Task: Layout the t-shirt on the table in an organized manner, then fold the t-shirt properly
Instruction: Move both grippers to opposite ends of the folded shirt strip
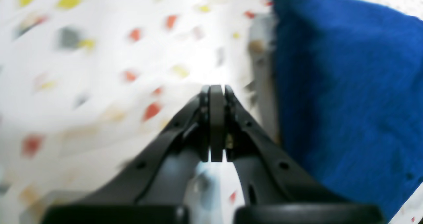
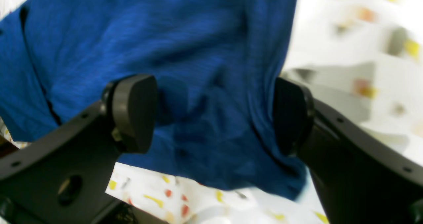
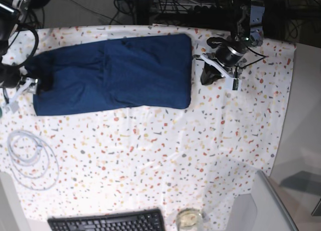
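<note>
The dark blue t-shirt (image 3: 115, 73) lies spread flat across the far part of the table (image 3: 165, 150), with a fold line down its middle. My left gripper (image 1: 216, 89) is shut with its pads pressed together and nothing between them. It hovers over the speckled cloth just beside the t-shirt (image 1: 347, 95) edge, at the shirt's right end in the base view (image 3: 206, 76). My right gripper (image 2: 211, 115) is open wide, its fingers (image 2: 132, 111) straddling wrinkled t-shirt (image 2: 148, 42) fabric at the shirt's left end (image 3: 39, 85).
A coil of white cable (image 3: 30, 155) lies at the table's left. A black keyboard (image 3: 108, 222) and a small glass (image 3: 189, 218) sit at the near edge. Cables and equipment crowd the space behind the far edge.
</note>
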